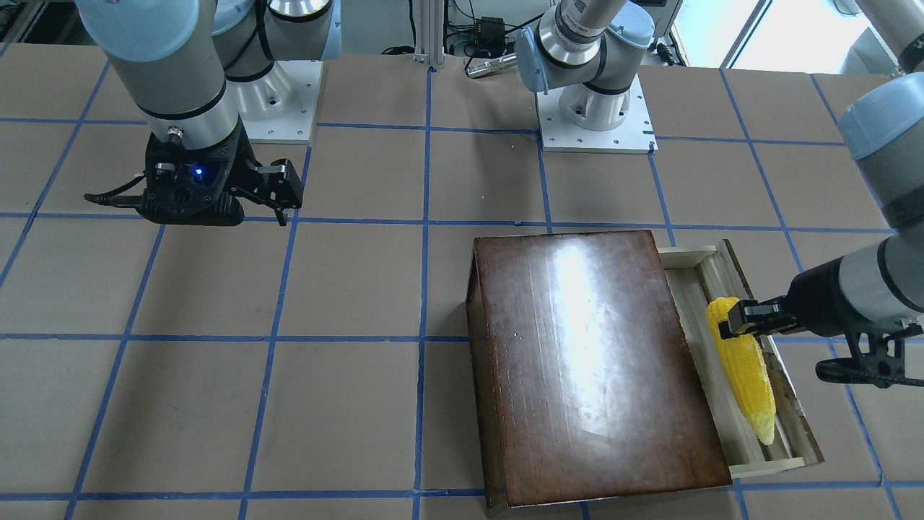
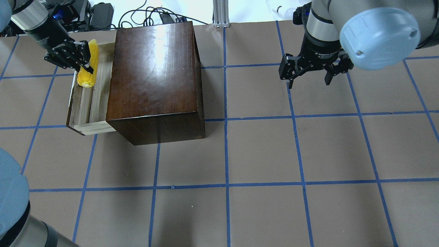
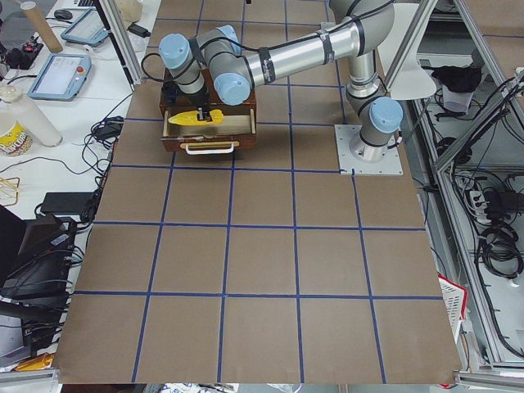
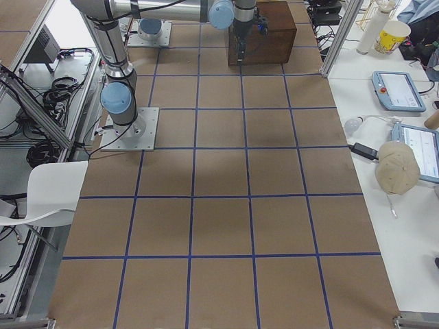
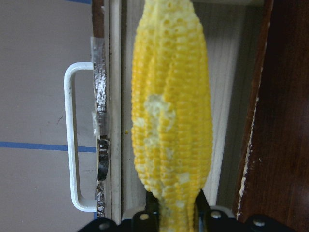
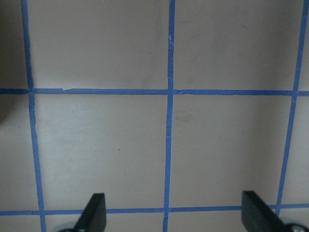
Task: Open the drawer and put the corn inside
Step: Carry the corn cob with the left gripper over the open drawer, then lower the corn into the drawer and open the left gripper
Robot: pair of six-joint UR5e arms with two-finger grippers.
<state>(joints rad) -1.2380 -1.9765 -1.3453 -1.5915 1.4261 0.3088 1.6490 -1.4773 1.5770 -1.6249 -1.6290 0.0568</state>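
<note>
Corn (image 1: 740, 365) is pinched near its blunt end by the left gripper (image 1: 730, 319), whose fingers are pressed against the cob's sides. It is held lengthwise over the pulled-out drawer (image 1: 691, 252), which juts from the box (image 1: 592, 354) at the worktop's far left corner. The pointed end is dipped toward the drawer floor and may be resting on it; contact cannot be settled from any view. In the left wrist view the cob's tip is cut off by the top edge, and most of the fingers are hidden beneath the cob. A white handle (image 5: 71, 140) is seen on the drawer's chipped front. The drawer's inner part is hidden under the box. The right gripper (image 2: 308, 81) is held spread over bare table (image 2: 274, 154) near the far edge, right of the middle, well apart from the box.
</note>
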